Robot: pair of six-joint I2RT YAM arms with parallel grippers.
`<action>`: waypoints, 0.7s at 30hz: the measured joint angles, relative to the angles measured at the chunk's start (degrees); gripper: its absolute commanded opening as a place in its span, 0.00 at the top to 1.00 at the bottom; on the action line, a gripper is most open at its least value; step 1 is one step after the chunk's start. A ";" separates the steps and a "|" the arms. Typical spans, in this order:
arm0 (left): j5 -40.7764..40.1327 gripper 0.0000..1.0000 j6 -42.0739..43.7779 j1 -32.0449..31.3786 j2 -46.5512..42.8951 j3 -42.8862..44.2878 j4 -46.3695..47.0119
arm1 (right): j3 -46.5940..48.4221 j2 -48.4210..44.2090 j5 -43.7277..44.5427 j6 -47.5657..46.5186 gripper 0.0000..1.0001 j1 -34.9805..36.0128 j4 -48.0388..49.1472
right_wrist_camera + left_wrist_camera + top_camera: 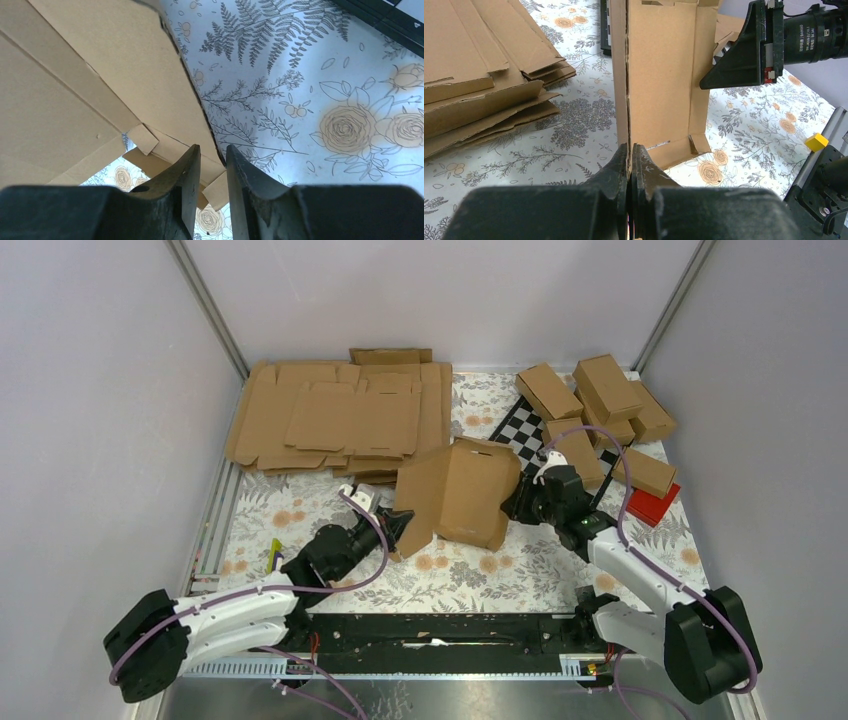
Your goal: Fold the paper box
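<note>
The paper box (460,495) is a half-formed brown cardboard piece standing tilted on the floral cloth between my two arms. My left gripper (400,525) is at its lower left edge. In the left wrist view that gripper (630,148) is shut on the box's creased edge, and the box (659,75) rises upright ahead of it. My right gripper (515,505) is at the box's right side. In the right wrist view its jaws (213,149) stand narrowly apart astride the edge of a box panel (100,75), with a small flap between them.
A thick pile of flat cardboard blanks (340,415) lies at the back left. Several folded cartons (600,405) sit at the back right by a checkerboard (525,425) and a red block (652,505). A small yellow piece (273,555) lies near the left arm.
</note>
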 measured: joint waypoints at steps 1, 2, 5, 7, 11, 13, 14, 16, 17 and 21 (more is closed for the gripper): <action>-0.02 1.00 0.02 0.00 0.33 0.00 0.42 | 0.00 0.24 -0.35 0.00 0.66 0.00 0.50; -0.02 1.00 0.04 0.00 0.63 0.00 0.85 | 0.00 0.48 -0.70 0.00 0.62 0.00 0.96; -0.07 1.00 0.15 0.00 1.60 0.00 1.75 | 0.00 0.79 -1.46 0.02 0.48 0.00 1.46; -0.20 1.00 0.09 -0.02 1.90 0.00 2.19 | 0.00 0.81 -1.49 -0.24 0.41 0.00 1.70; -2.95 1.00 -0.50 -0.02 1.97 -0.07 2.01 | 0.00 0.81 -1.40 -0.98 0.29 0.00 1.55; -4.85 1.00 -0.76 -0.02 1.79 -0.11 1.22 | -0.15 0.74 -1.46 -1.36 0.20 0.00 1.40; -5.49 1.00 -0.90 -0.02 1.57 -0.20 0.94 | -0.42 0.61 -1.51 -1.42 0.17 0.00 1.29; -6.29 1.00 -0.94 -0.02 1.05 -0.81 1.07 | -1.84 -0.09 -1.90 -1.57 0.12 0.04 1.40; -6.47 1.00 -0.94 -0.02 0.90 -1.03 1.05 | -2.71 -0.42 -2.10 -1.57 0.10 0.11 1.40; -6.25 1.00 -0.87 -0.02 1.62 -1.11 1.46 | -5.35 -0.09 -2.64 -2.10 0.09 1.11 1.40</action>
